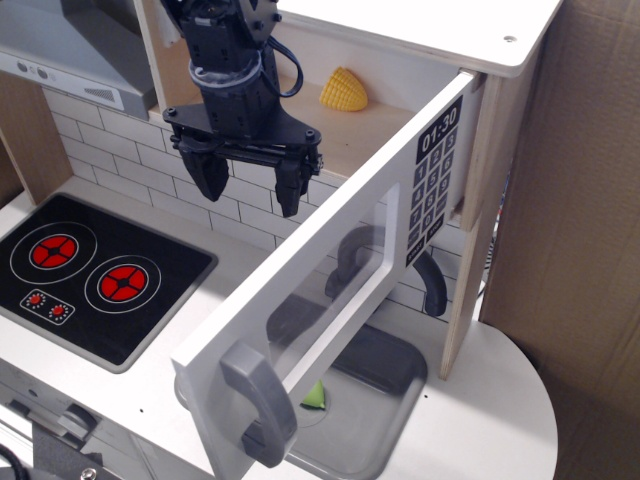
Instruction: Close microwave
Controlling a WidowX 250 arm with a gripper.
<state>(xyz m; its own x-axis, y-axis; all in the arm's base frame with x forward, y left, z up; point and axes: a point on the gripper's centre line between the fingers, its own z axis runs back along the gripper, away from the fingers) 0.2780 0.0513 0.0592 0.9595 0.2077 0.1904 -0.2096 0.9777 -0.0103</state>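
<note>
The microwave [420, 60] is a wooden box set high at the back. Its white door [330, 290] stands swung wide open toward the front, with a clear window, a grey bar handle [262, 400] at its free end and a black keypad [434, 180] near the hinge. A yellow corn piece [343, 90] lies inside the box. My black gripper [250, 185] hangs in front of the open cavity, left of the door, fingers pointing down, open and empty. It does not touch the door.
A black stove top [95, 275] with two red burners lies at the left. A grey range hood [70, 50] is at the top left. A metal sink [370, 410] with a green item [315, 398] and a dark faucet [432, 285] sits under the door. Brown cardboard [590, 250] stands at the right.
</note>
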